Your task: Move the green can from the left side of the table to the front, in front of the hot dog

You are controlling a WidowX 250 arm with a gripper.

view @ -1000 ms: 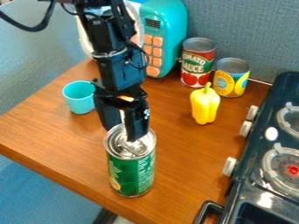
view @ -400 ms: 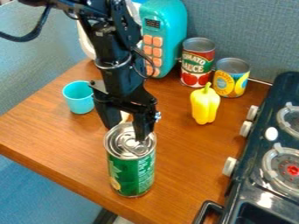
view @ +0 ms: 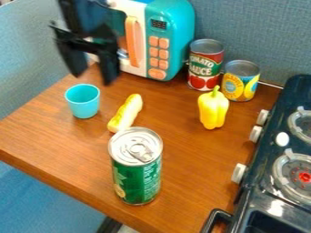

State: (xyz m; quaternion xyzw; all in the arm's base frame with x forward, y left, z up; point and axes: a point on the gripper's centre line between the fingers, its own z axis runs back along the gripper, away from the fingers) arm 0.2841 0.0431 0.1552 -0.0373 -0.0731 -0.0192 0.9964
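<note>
Gripper [view: 92, 78], blurred, 2 fingers apart, partly hid the toy microwave [view: 173, 34]; the blue cup [view: 82, 107] stood near, the green can [view: 137, 179] well apart, nearer the camera.

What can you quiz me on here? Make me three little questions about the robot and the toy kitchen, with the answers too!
1. True or false: the green can stands upright on the wooden table.
2. Which of these is nearest to the yellow pepper?
A) the blue cup
B) the can with the yellow label
C) the green can
3. Fill in the missing word: the fingers of the black gripper are ____, with nothing held between them.

Key: 1. True. 2. B. 3. Apart.
</note>
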